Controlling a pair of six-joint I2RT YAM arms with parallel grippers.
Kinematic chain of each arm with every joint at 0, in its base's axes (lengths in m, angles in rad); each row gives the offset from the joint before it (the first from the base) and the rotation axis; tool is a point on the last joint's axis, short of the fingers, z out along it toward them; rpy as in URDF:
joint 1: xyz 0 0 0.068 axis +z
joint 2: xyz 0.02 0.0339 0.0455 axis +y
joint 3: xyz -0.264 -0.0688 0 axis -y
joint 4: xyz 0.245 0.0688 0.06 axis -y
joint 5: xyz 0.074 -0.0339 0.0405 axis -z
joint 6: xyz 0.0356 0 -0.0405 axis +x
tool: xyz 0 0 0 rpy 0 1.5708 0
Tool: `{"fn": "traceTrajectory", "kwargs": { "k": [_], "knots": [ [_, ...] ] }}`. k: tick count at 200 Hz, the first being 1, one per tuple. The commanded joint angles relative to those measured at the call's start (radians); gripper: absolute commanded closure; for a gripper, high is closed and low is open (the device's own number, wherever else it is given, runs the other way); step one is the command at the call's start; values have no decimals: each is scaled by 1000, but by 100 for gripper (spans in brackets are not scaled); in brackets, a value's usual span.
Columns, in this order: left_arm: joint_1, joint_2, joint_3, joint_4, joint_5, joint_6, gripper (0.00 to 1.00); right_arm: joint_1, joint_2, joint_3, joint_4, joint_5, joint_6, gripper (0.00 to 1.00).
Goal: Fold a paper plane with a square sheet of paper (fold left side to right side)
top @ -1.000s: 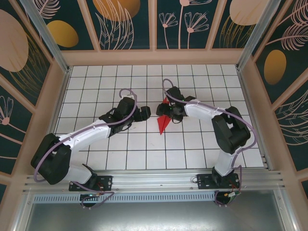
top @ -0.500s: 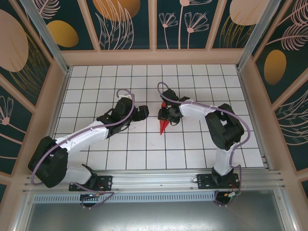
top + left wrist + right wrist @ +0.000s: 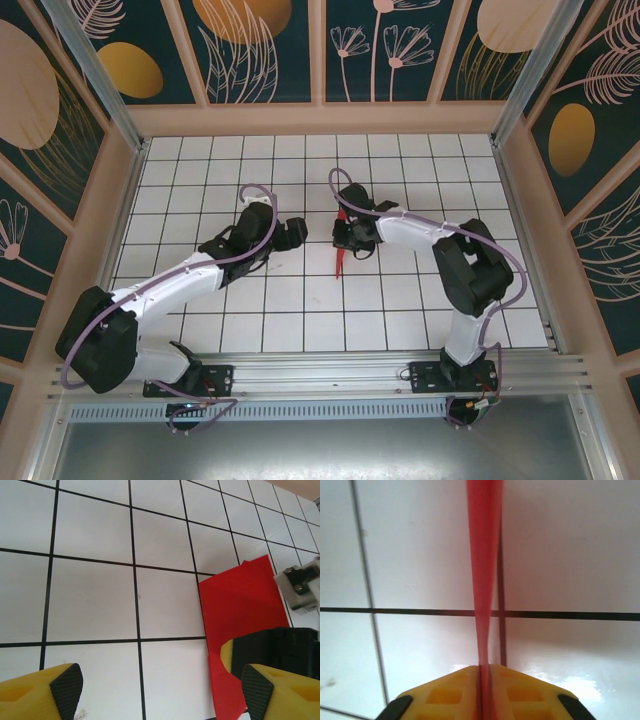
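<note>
- With its two yellow pads (image 3: 445, 695) pressed flat together, the right claw (image 3: 484, 677) is pinching the folded red paper (image 3: 484, 555). Seen from its own wrist, the sheet is a thin red blade, edge-on, running straight away from the pads.
- From above, the paper sits near the middle of the table (image 3: 200, 300) as a narrow red sliver. One free end points toward six o'clock, at the arm bases, and the claw has the middle.
- I'd judge it stands on its edge rather than lying flat, since the left wrist view catches its broad red face side-on, with a small notch along the upper edge.
- Why hold it so? My guess is that the squeeze presses the layers together to sharpen the crease and stops the halves springing apart.
- The left claw (image 3: 295, 232) hangs at about nine o'clock of the paper, near it but apart, spread wide with nothing between its pads.
- That looks like a waiting post, close enough to come in and steady the paper but far enough not to knock it.
- How many folds are done I cannot tell. The shape is slim and tapering, so the plane seems well along.
- Paper this thin will buckle if dragged, so the next move wants a gentle release or a clean lift off the tiles.
</note>
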Motion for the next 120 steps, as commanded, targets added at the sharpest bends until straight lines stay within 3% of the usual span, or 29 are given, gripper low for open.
{"fn": "traceTrajectory", "kwargs": {
  "k": [1,36,63,120],
  "knots": [
    [10,-31,12,-36,-30,20,14,-12,-92,-33,73,-78,-25,90],
    [75,-54,-7,-24,38,2,13,-63,-158,-147,286,-318,-19,91],
    [117,-77,-24,-14,77,0,13,-78,-105,-204,455,-476,13,90],
    [127,-62,-33,8,165,38,14,-79,24,-262,683,-552,116,89]
  ]
}}
